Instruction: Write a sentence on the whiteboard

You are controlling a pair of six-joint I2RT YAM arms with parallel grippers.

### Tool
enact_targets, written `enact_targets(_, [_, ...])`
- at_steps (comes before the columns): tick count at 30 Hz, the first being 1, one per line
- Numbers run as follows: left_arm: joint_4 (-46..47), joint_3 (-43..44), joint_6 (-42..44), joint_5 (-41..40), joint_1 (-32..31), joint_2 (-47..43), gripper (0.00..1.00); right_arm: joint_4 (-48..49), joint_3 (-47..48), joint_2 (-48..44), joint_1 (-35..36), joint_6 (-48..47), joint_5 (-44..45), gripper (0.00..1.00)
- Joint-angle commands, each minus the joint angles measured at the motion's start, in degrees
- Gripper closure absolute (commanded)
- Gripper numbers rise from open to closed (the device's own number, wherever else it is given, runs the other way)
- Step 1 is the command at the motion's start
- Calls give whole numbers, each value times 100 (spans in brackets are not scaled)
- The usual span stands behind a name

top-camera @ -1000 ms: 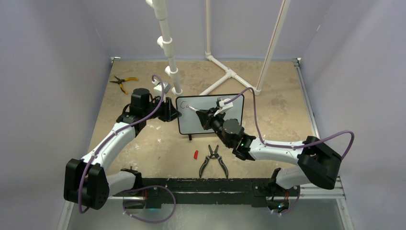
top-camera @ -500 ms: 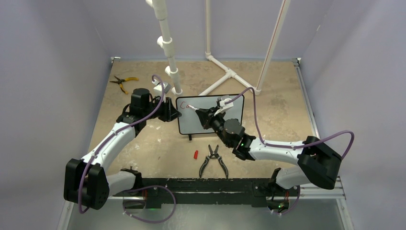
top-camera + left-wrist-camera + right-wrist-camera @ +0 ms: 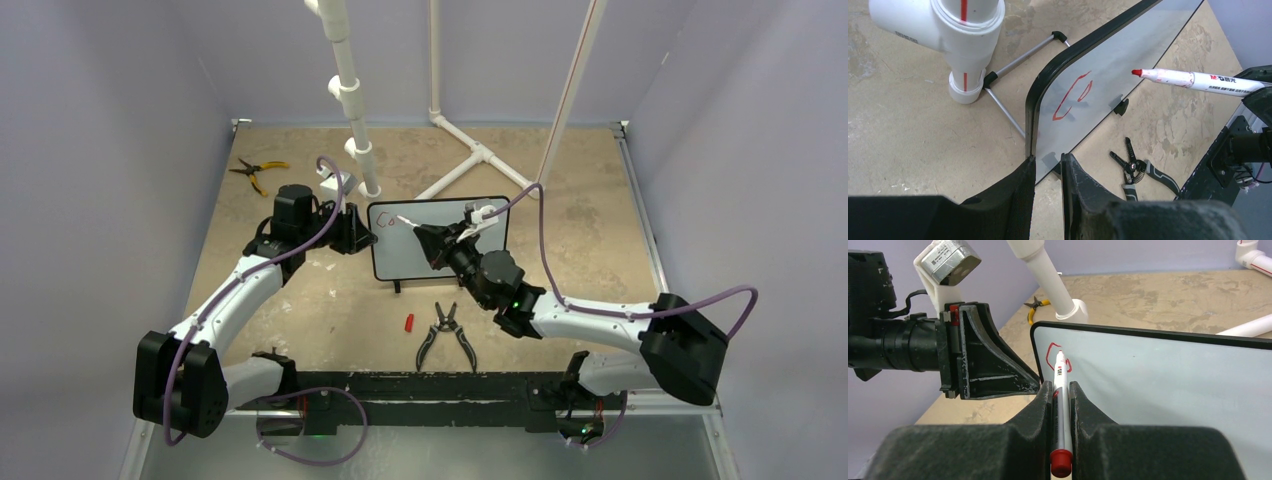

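Note:
The whiteboard stands upright mid-table. Red letters "Co" sit at its top left; the rest of the sentence does not show. My left gripper is shut on the board's left edge, one finger on each side. My right gripper is shut on a white marker with a red tip. In the left wrist view the marker points at the board, its tip just right of the letters. The board fills much of the right half of the right wrist view.
A white PVC post stands just behind the board's left end, and a PVC frame behind it. Black wire strippers and a red cap lie in front. Yellow pliers lie far left.
An "o" has appeared after the "C". My right gripper and marker have moved a little to the right along the board. My left gripper has stayed put.

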Motion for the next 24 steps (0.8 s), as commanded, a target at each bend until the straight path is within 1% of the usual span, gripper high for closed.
enact_targets(1, [76,-4,85,-42,39,-118,76,39,-25,-21,0,63,50,100])
enact_targets(13, [58,2,89,-51,39,-93,76,93,128,268,-1,-24,90,100])
enact_targets(24, [53,9,98,-50,40,-93,76,213,166,310,-1,-79,230,100])
